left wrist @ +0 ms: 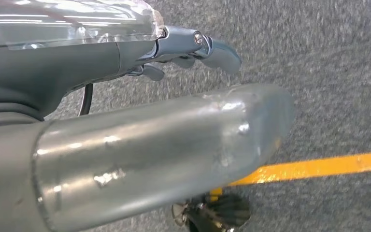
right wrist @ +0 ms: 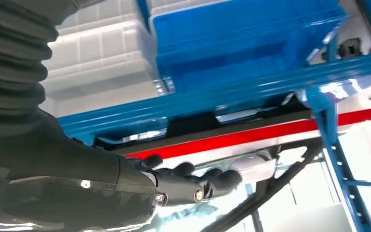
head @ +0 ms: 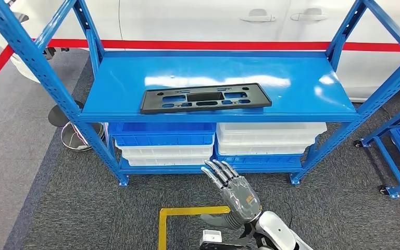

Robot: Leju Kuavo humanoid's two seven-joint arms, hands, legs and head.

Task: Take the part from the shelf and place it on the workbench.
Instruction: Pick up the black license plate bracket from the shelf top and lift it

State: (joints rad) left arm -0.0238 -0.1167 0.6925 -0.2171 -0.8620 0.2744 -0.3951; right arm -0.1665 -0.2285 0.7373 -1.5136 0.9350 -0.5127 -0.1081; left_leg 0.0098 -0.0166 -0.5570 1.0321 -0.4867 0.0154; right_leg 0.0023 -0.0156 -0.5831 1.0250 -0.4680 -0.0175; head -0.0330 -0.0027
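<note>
One part (head: 205,98) (black) on shelf (head: 312,88)

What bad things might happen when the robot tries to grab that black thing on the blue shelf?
The black part is thin and lies flat on the shelf, so the fingers may slide over it rather than get under it. It sits close to the front edge, so a nudge might tip it onto the floor. The open right hand is low, by the bins, and could bump the shelf edge while rising.

A blue shelf (head: 312,78) carries a flat black part (head: 205,97) on top; blue and white bins (head: 162,134) sit below.
</note>
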